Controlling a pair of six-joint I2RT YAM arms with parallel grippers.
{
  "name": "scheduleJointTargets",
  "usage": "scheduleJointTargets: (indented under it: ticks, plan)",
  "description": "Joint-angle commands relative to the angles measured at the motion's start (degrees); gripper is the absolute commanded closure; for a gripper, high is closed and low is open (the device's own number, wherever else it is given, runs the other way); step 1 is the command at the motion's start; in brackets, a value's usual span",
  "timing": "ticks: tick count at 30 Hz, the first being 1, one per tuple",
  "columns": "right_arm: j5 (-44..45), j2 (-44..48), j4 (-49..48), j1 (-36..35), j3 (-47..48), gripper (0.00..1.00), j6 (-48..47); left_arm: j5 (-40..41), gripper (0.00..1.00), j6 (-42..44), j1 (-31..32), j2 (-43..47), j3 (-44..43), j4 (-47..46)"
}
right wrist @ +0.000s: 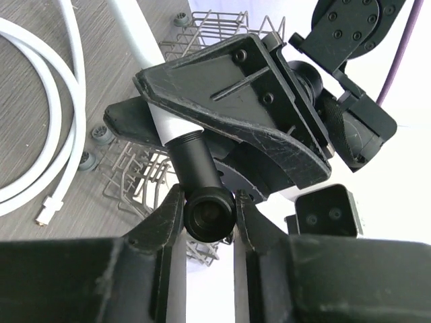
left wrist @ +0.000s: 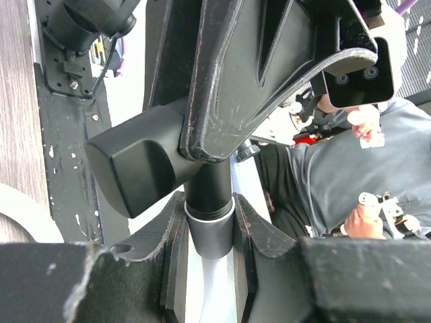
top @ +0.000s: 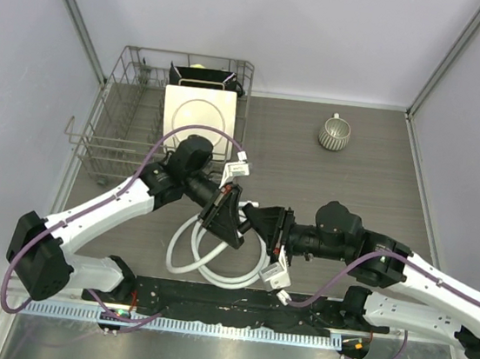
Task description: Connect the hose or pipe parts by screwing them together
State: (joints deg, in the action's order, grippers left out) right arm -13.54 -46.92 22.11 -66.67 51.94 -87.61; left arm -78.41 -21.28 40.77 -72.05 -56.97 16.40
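Above the middle of the table (top: 369, 195) in the top view, the left gripper (top: 233, 222) and the right gripper (top: 257, 217) meet nose to nose over the coiled white hose (top: 174, 255). The left one reaches in from the far left, the right one from the right. Their bodies hide the joint between them.

In the left wrist view, the left gripper is clamped on the hose's end connector (left wrist: 210, 235). The black tube-shaped fitting (left wrist: 135, 168) sits straight ahead on the same axis, its end entering the connector.

In the right wrist view, the right gripper is clamped across the fitting's open end. Some thread (right wrist: 188, 139) shows where the fitting meets the white connector, so the turn should run about that shared axis. How deep the thread is seated cannot be told. The hose's loose end (right wrist: 44, 214) lies on the table beside the coil.
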Motion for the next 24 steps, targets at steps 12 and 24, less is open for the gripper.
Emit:
scheduleJointTargets:
  ticks: [12,24]
  plan:
    - [-4.39,-3.0,7.08,-0.56,8.17,0.99,35.73,32.43,1.0,23.65,1.15,0.5,-8.51,17.18]
    - [1.32,-8.98,-1.44,-0.47,8.09,0.99,80.56,47.91,1.0,24.0,3.96,12.8,4.23,-5.75]
